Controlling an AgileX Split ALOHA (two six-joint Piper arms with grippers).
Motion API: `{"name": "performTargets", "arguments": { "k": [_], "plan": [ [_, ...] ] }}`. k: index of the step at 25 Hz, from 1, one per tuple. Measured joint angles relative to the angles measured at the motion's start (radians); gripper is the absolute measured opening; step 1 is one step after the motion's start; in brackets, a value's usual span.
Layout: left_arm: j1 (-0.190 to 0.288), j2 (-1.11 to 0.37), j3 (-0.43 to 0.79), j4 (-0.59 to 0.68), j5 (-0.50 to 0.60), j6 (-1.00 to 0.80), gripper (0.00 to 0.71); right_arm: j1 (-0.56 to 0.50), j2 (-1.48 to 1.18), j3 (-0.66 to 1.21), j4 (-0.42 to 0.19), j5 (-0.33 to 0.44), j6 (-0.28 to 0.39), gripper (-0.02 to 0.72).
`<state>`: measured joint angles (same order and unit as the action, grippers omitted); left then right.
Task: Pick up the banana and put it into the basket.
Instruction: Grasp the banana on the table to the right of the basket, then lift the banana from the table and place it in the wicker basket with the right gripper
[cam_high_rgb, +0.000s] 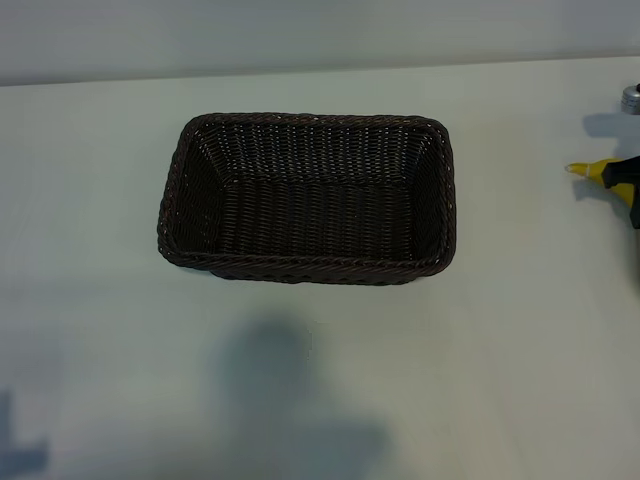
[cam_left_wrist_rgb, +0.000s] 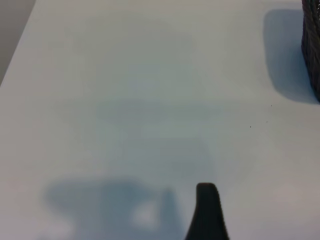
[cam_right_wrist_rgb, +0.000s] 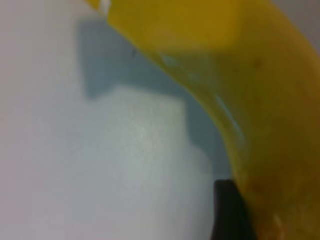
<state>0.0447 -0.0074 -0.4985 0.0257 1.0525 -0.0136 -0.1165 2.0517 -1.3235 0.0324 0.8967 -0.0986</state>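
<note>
The dark brown woven basket (cam_high_rgb: 190, 215) stands in the middle of the white table with nothing in it. At the far right edge of the exterior view lies the yellow banana (cam_high_rgb: 592, 172), its tapered tip pointing toward the basket. My right gripper (cam_high_rgb: 628, 186) is down over the banana's body, and most of the fruit is out of frame there. In the right wrist view the banana (cam_right_wrist_rgb: 260, 90) fills the right half of the frame, close up, just above the table. My left gripper stands open over bare table, with one dark fingertip (cam_left_wrist_rgb: 206, 195) showing and the basket's corner (cam_left_wrist_rgb: 312, 45) farther off.
A small grey metal part (cam_high_rgb: 631, 98) shows at the right edge behind the banana. Shadows of the arms fall on the white tabletop (cam_high_rgb: 300, 380) in front of the basket. The table's far edge (cam_high_rgb: 300, 72) runs behind it.
</note>
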Motion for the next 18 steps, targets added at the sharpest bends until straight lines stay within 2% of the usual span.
{"name": "performTargets", "arguments": {
  "k": [6, 10, 14, 18],
  "plan": [
    [0.0, 0.0, 0.0, 0.0, 0.0, 0.0, 0.571, 0.0, -0.024, -0.106, 0.002, 0.159, 0.005, 0.423],
    [0.0, 0.0, 0.0, 0.0, 0.0, 0.0, 0.571, 0.0, -0.064, -0.218, 0.047, 0.289, 0.005, 0.423],
    [0.0, 0.0, 0.0, 0.0, 0.0, 0.001, 0.571, 0.004, -0.089, -0.275, 0.092, 0.312, 0.006, 0.423],
    [0.0, 0.0, 0.0, 0.0, 0.0, 0.001, 0.571, 0.051, -0.094, -0.28, 0.094, 0.316, 0.006, 0.423]
  ]
}}
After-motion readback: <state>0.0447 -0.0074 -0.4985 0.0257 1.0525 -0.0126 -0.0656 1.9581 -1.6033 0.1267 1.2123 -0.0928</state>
